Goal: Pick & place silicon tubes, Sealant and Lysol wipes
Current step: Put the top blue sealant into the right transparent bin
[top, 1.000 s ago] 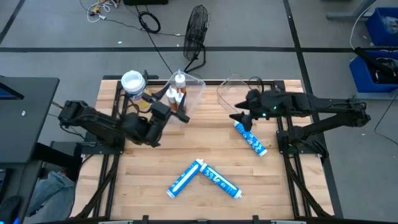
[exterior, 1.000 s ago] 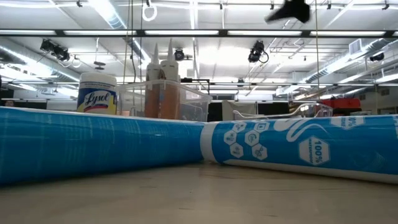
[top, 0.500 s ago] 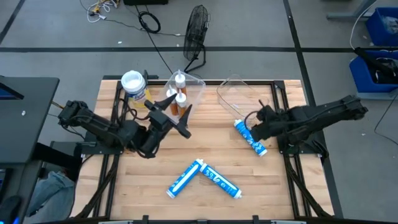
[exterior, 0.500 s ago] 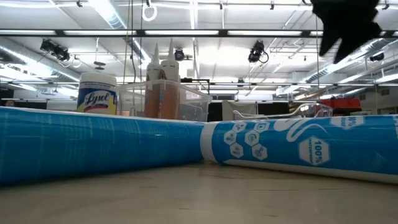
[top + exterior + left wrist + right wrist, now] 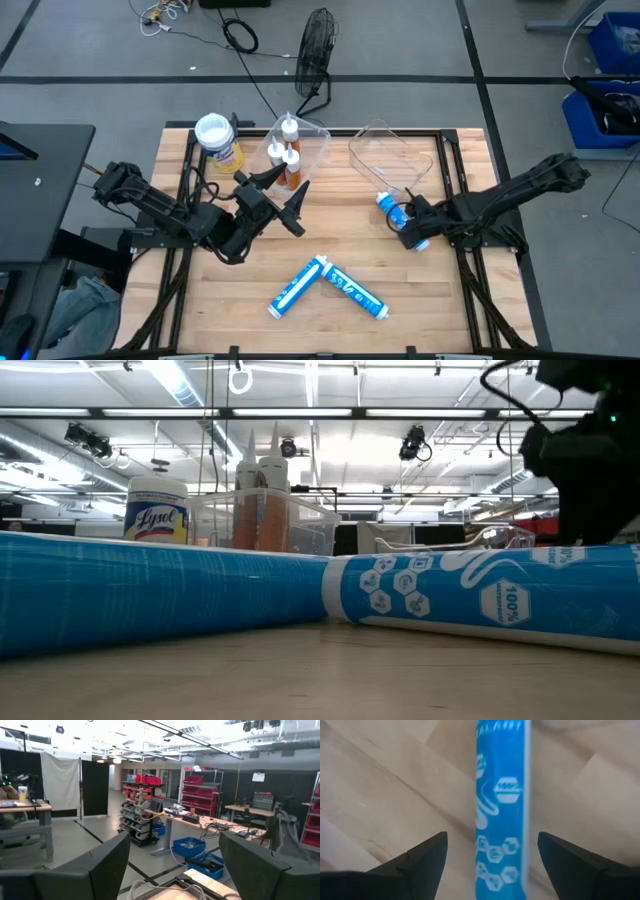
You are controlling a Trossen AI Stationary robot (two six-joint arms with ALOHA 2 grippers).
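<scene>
Right gripper, high view: down over the blue-white tube on the right part of the wooden table; the tube's capped end shows just beyond it, toward the clear empty tray, and the other end on its near side. Its finger spread cannot be read from above. Left gripper hangs with its fingers spread wide and nothing between them. Just past its tips stands a clear bin holding the orange tubes. Lysol wipes stand upright beside that bin, on the side away from the right gripper, well apart from it. Two more blue tubes lie in a V near the table's front edge, between the two arms.

Low view: blue tubes fill the foreground. Wipes canister and bin with orange tubes stand behind them. Dark bulk of the right arm comes down at the far right.

Left wrist view: both dark fingers set wide apart, nothing held; only the room shows beyond.

Right wrist view: fingers wide open, one on each side of the blue-white tube, which lies on the wood between them. Neither finger touches it.
</scene>
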